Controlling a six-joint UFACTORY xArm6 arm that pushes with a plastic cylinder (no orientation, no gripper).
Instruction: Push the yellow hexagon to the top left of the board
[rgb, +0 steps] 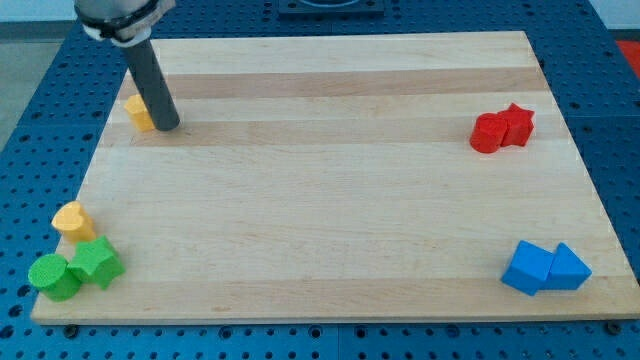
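Observation:
A yellow hexagon block (138, 111) lies near the board's top left, partly hidden behind my rod. My tip (168, 127) rests on the board right against the hexagon's right side. A second yellow block (73, 220), rounded in shape, lies at the view's lower left edge of the board.
A green cylinder (53, 276) and a green star (97, 262) sit at the bottom left corner. A red cylinder (488, 133) and a red star (517, 123) touch at the right. A blue cube (528, 267) and a blue triangle (565, 268) sit at the bottom right. The wooden board (330, 200) lies on a blue perforated table.

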